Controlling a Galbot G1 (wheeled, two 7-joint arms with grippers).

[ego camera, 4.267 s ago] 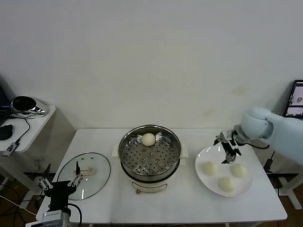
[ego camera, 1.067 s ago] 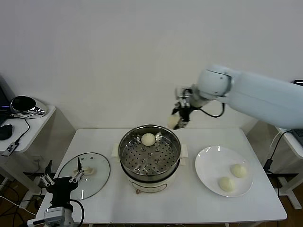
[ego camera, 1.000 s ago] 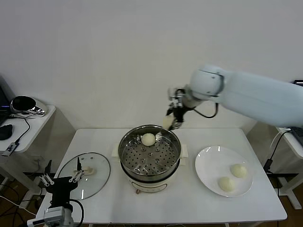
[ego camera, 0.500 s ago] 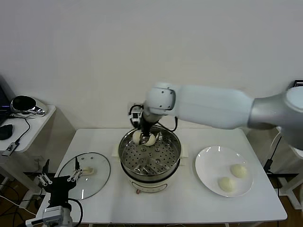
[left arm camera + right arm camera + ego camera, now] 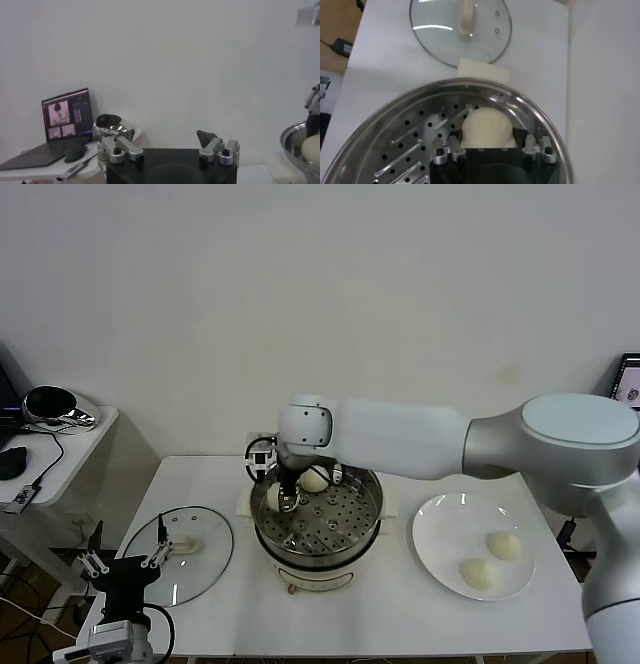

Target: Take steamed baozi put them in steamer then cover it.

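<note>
The steamer (image 5: 366, 528) stands mid-table with one baozi (image 5: 314, 479) on its perforated tray at the back. My right gripper (image 5: 283, 500) reaches into the pot's left side, shut on a second baozi (image 5: 272, 497), low over the tray. In the right wrist view this baozi (image 5: 486, 127) sits between the fingers inside the steamer's rim (image 5: 540, 120). Two more baozi (image 5: 503, 544) (image 5: 479, 572) lie on the white plate (image 5: 440, 529). The glass cover (image 5: 205, 572) lies flat on the table at the left. My left gripper (image 5: 125, 569) is open and parked by the cover.
A side table (image 5: 70, 449) with a mouse and a shiny object stands at the far left. The left wrist view shows a laptop (image 5: 67, 116) there and the steamer's edge (image 5: 292, 145). The cover also shows in the right wrist view (image 5: 460, 27).
My right arm swung left from the white plate and lowered the held baozi into the steamer's left side. The left arm stayed put.
</note>
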